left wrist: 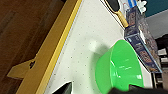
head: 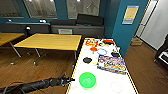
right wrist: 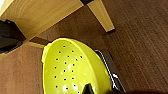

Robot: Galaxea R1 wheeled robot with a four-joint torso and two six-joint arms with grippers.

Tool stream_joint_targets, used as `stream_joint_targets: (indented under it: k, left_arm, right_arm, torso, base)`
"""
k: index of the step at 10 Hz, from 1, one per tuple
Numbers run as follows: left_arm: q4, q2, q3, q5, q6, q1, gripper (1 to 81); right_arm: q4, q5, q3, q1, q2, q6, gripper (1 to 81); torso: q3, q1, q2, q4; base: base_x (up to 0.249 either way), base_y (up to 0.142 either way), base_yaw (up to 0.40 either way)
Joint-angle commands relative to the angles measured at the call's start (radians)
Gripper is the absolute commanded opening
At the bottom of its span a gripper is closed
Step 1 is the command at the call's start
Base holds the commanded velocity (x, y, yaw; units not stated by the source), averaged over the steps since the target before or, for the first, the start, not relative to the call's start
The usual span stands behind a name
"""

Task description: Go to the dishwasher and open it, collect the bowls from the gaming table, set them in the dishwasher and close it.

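The bright green bowl (head: 87,80) stands upright near the front of the white-topped gaming table (head: 105,75). In the left wrist view the green bowl (left wrist: 120,70) looms large and close. My left gripper (head: 69,80) is at the table's left edge, just left of the bowl, open and not touching it. The smaller yellow-green bowl (right wrist: 75,70), dotted with small holes, is in the right wrist view above the wooden floor, with my right gripper shut on its rim. The dishwasher is out of view.
A colourful game box (head: 111,64), a black disc (head: 87,60), a clear ring (head: 116,86) and orange game pieces (head: 91,43) lie on the white top. Yellow wooden tables (head: 50,41) stand to the left. A teal wall corner (head: 125,27) rises at the right.
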Motion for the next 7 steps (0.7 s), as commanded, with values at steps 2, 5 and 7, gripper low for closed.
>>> stream_joint_targets:
  k: [2,5,7]
  left_arm:
    - [-0.066,0.001,-0.043,0.031,-0.032,-0.152,81.1]
    - [-0.016,0.062,-0.058,0.037,-0.032,-0.153,81.1]
    - [-0.007,0.114,-0.113,0.060,-0.032,-0.153,81.1]
  right_arm:
    - [-0.022,-0.034,-0.004,0.035,-0.057,0.005,1.0]
    - [-0.024,-0.043,-0.001,0.039,-0.055,0.005,1.0]
    - [-0.024,-0.043,-0.001,0.039,-0.055,0.005,1.0]
  torso:
    - [0.000,0.000,0.000,0.000]
    - [0.000,0.000,0.000,0.000]
    - [0.000,0.000,0.000,0.000]
  base:
    - [0.000,0.000,0.000]
    - [0.000,0.000,0.000]
    - [0.000,0.000,0.000]
